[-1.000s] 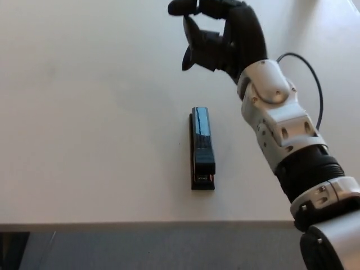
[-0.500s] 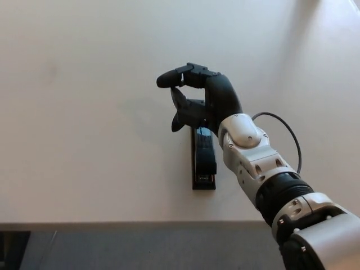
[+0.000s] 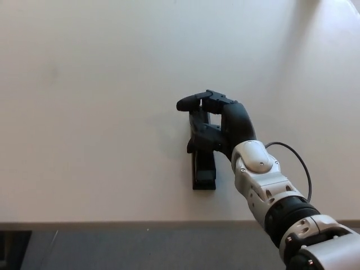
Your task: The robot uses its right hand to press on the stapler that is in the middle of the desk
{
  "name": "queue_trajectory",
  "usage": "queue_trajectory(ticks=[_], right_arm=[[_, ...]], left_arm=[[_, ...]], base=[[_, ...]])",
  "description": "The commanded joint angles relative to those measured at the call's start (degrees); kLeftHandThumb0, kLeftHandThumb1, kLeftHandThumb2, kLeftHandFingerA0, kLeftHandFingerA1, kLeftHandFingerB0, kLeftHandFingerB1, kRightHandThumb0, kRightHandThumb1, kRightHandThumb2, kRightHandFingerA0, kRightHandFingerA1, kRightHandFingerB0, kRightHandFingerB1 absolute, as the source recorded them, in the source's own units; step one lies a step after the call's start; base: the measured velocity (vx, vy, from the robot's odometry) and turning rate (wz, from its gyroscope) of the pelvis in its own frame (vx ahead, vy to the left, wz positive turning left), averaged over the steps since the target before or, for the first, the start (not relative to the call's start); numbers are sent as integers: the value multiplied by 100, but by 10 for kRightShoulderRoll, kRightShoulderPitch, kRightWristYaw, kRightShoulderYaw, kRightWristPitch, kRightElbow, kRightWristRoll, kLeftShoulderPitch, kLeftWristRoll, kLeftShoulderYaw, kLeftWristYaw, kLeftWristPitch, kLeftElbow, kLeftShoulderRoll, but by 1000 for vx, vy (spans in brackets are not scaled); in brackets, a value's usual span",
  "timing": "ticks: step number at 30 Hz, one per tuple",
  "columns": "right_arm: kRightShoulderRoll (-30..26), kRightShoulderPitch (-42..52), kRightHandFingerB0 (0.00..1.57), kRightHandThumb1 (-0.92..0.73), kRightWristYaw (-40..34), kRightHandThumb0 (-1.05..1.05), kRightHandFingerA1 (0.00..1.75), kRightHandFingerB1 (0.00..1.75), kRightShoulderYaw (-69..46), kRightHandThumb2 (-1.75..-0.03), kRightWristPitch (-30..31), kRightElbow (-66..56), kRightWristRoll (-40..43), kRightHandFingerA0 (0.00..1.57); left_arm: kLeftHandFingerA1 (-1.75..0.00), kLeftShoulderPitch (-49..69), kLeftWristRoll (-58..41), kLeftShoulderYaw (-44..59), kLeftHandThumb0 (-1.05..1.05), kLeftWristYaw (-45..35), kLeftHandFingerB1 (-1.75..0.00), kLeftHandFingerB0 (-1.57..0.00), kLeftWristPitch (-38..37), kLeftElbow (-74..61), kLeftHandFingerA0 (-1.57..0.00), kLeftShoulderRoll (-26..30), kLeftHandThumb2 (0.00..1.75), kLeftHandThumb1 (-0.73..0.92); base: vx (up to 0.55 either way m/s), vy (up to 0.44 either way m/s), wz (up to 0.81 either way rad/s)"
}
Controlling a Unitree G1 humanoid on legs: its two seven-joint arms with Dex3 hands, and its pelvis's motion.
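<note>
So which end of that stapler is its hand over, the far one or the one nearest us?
The far end: the right hand covers that part of the stapler, while the near end shows uncovered.

The right hand covers the far end of the stapler, the part toward 12 o'clock. Only the near end shows. You cannot tell if the hand really touches the stapler, because the hand blocks that spot. The arm runs off the picture at 5 o'clock. The tabletop is cut off at the top and both sides.
</note>
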Motion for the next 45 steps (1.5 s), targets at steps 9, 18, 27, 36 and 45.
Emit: queue_trajectory(ticks=[9,18,27,36,45], right_arm=[[44,105,69,-77,15,-15,159,135,23,-70,30,43,-36,93],[49,144,79,-78,-3,-17,145,124,80,-71,45,58,-69,97],[62,336,79,-75,-7,-14,149,127,134,-78,-16,68,-89,92],[54,423,82,-75,-30,-19,149,125,157,-75,-25,77,-94,94],[51,443,81,-75,-34,-20,149,124,166,-74,-31,78,-92,94]], left_arm=[[-49,4,5,-8,-66,10,-46,-2,-16,-3,-3,17,109,66],[-43,2,6,-11,-66,11,-37,-8,-15,-1,-11,17,70,92],[-40,172,10,-19,-62,-19,-35,-5,-75,9,-8,2,70,92],[-52,226,55,-50,-78,22,-47,-4,-116,39,-13,12,105,65],[-51,235,52,-59,-75,22,-46,-1,-117,48,-8,12,105,64]], base=[[0,0,0],[0,0,0],[0,0,0],[0,0,0],[0,0,0]])
